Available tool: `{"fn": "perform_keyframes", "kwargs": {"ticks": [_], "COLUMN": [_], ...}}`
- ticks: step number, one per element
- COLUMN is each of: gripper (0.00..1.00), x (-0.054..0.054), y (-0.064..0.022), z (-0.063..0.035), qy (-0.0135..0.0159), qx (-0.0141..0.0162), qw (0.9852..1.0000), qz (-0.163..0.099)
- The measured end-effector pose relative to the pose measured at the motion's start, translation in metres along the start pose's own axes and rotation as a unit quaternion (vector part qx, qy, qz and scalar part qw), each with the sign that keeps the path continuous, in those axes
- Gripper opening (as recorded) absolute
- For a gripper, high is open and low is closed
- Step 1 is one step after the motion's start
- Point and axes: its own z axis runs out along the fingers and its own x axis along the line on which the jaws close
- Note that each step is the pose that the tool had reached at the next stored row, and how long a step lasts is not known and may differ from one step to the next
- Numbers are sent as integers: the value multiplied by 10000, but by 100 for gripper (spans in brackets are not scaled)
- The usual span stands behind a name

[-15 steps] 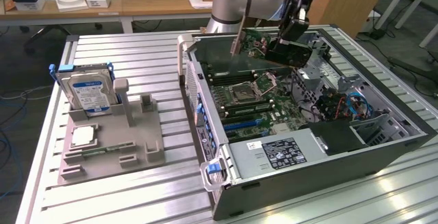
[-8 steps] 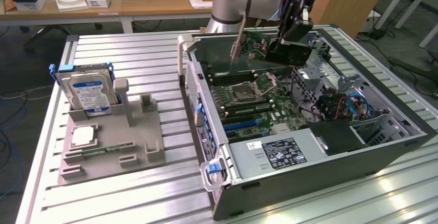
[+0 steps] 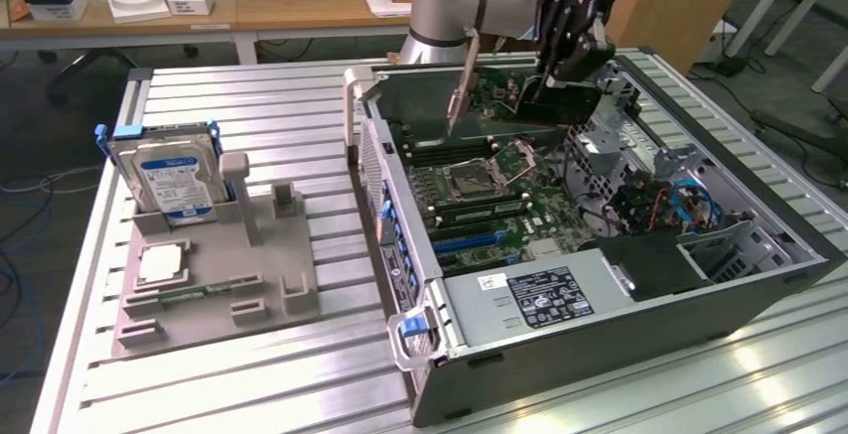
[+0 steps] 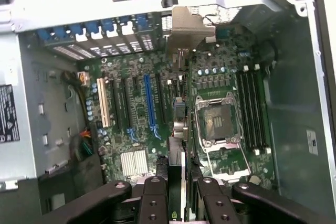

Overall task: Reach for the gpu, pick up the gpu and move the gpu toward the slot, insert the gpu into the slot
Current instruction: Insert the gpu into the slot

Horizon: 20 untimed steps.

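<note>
Pinching the gpu [image 3: 554,104] by its upper edge, the part-closed gripper [image 4: 181,190] holds it upright above the motherboard [image 3: 523,201], toward twelve o'clock of the open case [image 3: 557,355] in the exterior view; the card looks light, stiff and fragile, best held by its bare edges.

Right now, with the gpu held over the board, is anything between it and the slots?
Nothing visible. The gripper holds the gpu edge-on above the motherboard, between the blue slot and the CPU socket. The slots stand bare, no card or cable across them.
</note>
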Motion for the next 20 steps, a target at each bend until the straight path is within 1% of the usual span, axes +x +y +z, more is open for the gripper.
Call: {"fn": "perform_keyframes", "kwargs": {"ticks": [1, 4, 5, 6, 7, 8, 10, 11, 12, 13, 15, 18, 20], "gripper": [26, 26, 26, 26, 26, 26, 26, 26, 26, 26, 26, 26, 26], "x": [0, 0, 0, 0, 1, 1, 2, 2, 2, 2, 2, 2, 2], "y": [-1, -1, 3, 4, 6, 8, 18, 21, 20, 19, 18, 18, 18], "z": [-1, -1, 0, 1, 1, 2, 5, 8, 15, 20, 29, 42, 48], "qy": [5, 9, 8, 5, 1, -5, -25, -33, -36, -35, -29, -20, -17], "qx": [0, 1, 9, 28, 62, 116, 277, 339, 363, 368, 370, 371, 372], "qw": [10000, 9999, 9999, 9999, 9999, 9999, 9995, 9993, 9993, 9992, 9988, 9977, 9972], "qz": [-55, -111, -111, -113, -116, -118, -120, -120, -128, -158, -315, -564, -641]}}
